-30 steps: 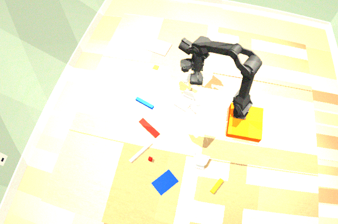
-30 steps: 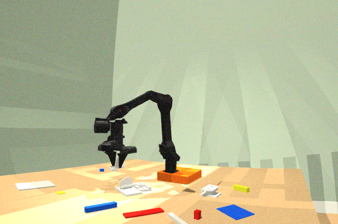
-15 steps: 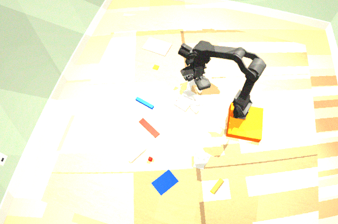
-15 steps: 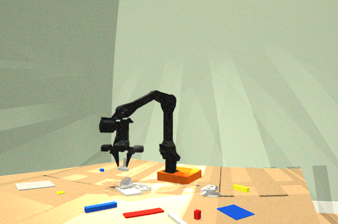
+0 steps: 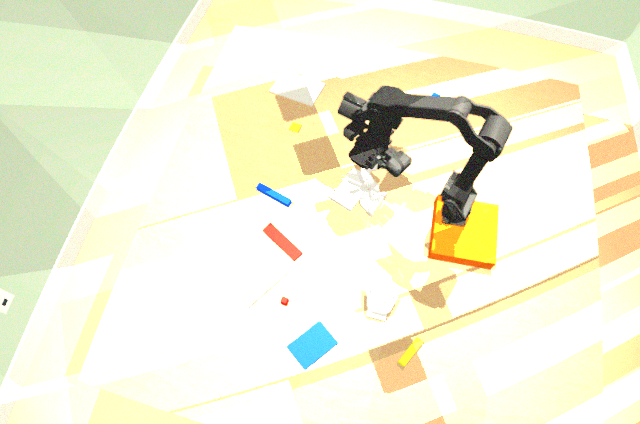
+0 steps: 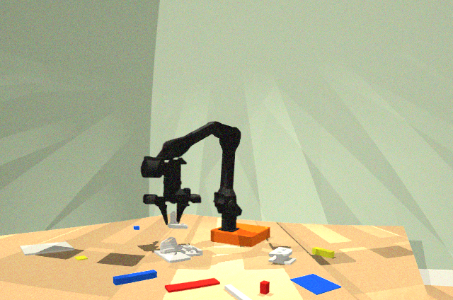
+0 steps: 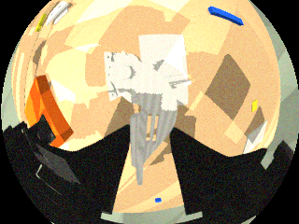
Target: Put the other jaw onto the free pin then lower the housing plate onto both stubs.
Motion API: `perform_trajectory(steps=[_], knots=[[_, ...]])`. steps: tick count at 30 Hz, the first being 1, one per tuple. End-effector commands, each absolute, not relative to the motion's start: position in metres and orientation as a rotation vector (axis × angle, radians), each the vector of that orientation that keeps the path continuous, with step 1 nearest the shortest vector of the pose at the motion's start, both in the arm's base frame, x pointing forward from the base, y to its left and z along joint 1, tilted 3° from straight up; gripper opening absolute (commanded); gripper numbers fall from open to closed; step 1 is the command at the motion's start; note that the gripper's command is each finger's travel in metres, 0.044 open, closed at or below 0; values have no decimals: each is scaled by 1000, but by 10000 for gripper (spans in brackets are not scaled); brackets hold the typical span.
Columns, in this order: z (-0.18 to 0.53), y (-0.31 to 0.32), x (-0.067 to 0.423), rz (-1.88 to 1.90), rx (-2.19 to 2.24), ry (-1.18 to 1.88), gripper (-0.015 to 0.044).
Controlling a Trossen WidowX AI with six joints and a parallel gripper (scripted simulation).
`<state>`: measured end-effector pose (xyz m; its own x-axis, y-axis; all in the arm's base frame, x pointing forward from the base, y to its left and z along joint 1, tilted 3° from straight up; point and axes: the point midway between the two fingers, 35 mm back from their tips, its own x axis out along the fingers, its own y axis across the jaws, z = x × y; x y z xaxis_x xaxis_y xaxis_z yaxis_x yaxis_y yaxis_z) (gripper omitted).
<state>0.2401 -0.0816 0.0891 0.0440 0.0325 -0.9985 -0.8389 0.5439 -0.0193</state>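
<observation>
Pale green walls (image 5: pixel 77 68) (image 6: pixel 292 52) behind; black gripper (image 5: pixel 374 163) (image 6: pixel 173 222) (image 7: pixel 151 131) grips white jaw piece (image 6: pixel 173 220) (image 7: pixel 151 119), raised above wooden table (image 5: pixel 180 279) (image 6: pixel 80 285) (image 7: pixel 196 33), near white base assembly (image 5: pixel 356 189) (image 6: pixel 175 252) (image 7: pixel 161 51).

Four bars are counted: a blue bar (image 5: pixel 273 194) (image 6: pixel 134 277) (image 7: pixel 226 15), a red bar (image 5: pixel 282 242) (image 6: pixel 192 284), a yellow bar (image 5: pixel 410 352) (image 6: pixel 323 252) (image 7: pixel 41 21) and a white bar (image 6: pixel 236 292). Three small blocks are seen, coloured red (image 5: pixel 284 301) (image 6: pixel 264 286), blue (image 5: pixel 435 95) (image 6: pixel 136 228) (image 7: pixel 158 200) and yellow (image 5: pixel 295 127) (image 6: pixel 81 257) (image 7: pixel 254 105). Two flat sheets are shown, blue (image 5: pixel 312 345) (image 6: pixel 316 284) and white (image 5: pixel 299 89) (image 6: pixel 47 248) (image 7: pixel 256 137).

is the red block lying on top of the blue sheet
No, the small red block sits apart from the flat blue sheet, with bare tabletop between them.
</observation>
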Motion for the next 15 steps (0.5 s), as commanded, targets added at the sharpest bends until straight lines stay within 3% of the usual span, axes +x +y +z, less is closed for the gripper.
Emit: perform_trajectory(steps=[1,15], knots=[[89,-74,234,878,-869,1335,134],[88,-51,222,1179,-1184,1169,134]])
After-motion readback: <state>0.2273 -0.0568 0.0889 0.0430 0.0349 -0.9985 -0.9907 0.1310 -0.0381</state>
